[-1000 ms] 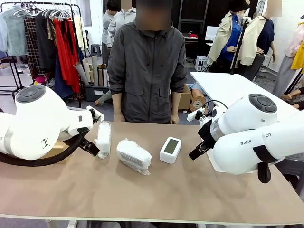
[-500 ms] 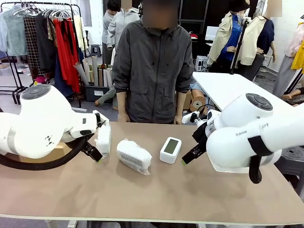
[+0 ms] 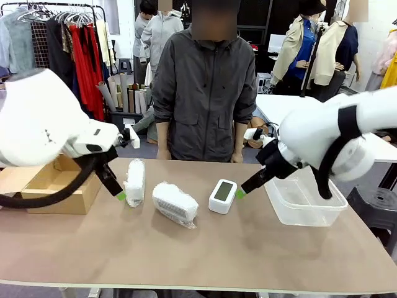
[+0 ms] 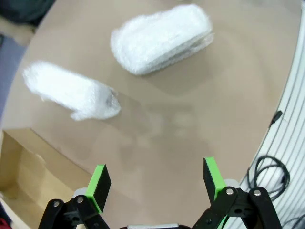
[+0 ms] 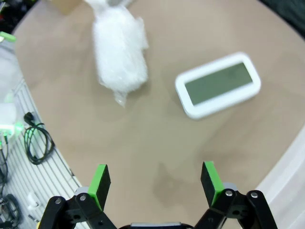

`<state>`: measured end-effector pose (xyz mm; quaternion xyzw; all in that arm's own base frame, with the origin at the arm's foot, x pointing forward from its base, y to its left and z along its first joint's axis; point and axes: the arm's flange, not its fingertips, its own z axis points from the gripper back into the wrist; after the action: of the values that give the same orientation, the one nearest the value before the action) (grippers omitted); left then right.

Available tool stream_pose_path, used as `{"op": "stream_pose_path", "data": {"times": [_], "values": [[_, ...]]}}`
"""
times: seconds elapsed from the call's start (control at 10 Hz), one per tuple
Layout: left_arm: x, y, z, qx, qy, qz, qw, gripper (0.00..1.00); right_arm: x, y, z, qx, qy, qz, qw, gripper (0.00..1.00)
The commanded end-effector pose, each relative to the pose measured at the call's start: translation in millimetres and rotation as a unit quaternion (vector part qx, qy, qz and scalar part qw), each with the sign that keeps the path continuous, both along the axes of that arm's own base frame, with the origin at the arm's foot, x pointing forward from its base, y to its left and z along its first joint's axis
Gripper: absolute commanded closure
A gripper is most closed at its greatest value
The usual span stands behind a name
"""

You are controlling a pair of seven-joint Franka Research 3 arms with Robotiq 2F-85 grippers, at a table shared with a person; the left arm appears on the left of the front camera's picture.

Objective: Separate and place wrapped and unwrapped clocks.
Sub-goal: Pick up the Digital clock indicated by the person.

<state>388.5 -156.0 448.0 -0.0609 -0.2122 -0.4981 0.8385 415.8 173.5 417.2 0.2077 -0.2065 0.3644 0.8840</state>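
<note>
Two wrapped clocks in whitish bubble wrap lie left of centre on the brown table: one (image 3: 134,181) stands lengthwise, the other (image 3: 175,203) lies at an angle beside it. The unwrapped clock (image 3: 223,195), white with a grey-green screen, sits just right of them. My left gripper (image 3: 119,194) hovers open at the left bundle's left side. My right gripper (image 3: 240,193) hangs open just right of the bare clock. In the left wrist view both bundles (image 4: 162,38) (image 4: 71,95) lie beyond the open left gripper (image 4: 156,179). In the right wrist view the clock (image 5: 218,85) and a bundle (image 5: 119,52) lie ahead of the open right gripper (image 5: 155,180).
An open cardboard box (image 3: 49,186) sits at the table's left end, its corner also in the left wrist view (image 4: 19,176). A clear plastic container (image 3: 304,200) stands at the right. A person in a dark jacket (image 3: 205,87) stands at the far edge, hands down.
Both arms have lifted and swung, uncovering the cardboard box and the clear container. The right gripper has come closer to the bare clock. The clocks have not moved.
</note>
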Motion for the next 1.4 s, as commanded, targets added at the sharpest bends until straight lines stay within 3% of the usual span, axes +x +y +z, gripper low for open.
{"op": "stream_pose_path", "data": {"times": [0.0, 0.1, 0.4, 0.5, 0.6, 0.9, 1.0, 1.3], "values": [[5.4, 15.1, 17.8, -0.044, -0.032, -0.101, 0.993, 0.0, 30.7, -4.4, 5.5, 0.056, -0.005, 0.046, 0.997, 0.0], [8.4, 20.0, 33.9, -0.06, -0.049, -0.134, 0.988, 0.0, 41.4, -4.5, 15.5, 0.073, -0.018, 0.055, 0.996, 0.0], [20.2, 23.6, 62.9, -0.069, -0.067, -0.15, 0.984, 0.0, 65.9, -11.6, 31.3, 0.105, -0.039, 0.045, 0.993, 0.0], [19.5, 18.7, 62.3, -0.037, -0.089, -0.043, 0.994, 0.0, 67.5, -12.5, 32.4, 0.081, -0.051, 0.008, 0.995, 0.0], [8.8, 18.9, 63.8, -0.052, -0.076, -0.143, 0.985, 0.0, 55.6, -12.2, 39.2, 0.091, -0.031, 0.041, 0.995, 0.0], [13.2, 19.5, 65.8, -0.045, -0.079, -0.119, 0.989, 0.0, 55.6, -12.2, 39.2, 0.091, -0.031, 0.041, 0.995, 0.0], [29.5, 18.7, 63.8, -0.088, -0.047, -0.176, 0.979, 0.0, 60.5, -11.3, 37.6, 0.082, -0.031, 0.037, 0.995, 0.0], [50.5, 43.6, 91.8, -0.144, -0.028, -0.217, 0.965, 0.0, 86.8, -22.1, 40.2, 0.107, -0.077, 0.092, 0.987, 0.0]]}}
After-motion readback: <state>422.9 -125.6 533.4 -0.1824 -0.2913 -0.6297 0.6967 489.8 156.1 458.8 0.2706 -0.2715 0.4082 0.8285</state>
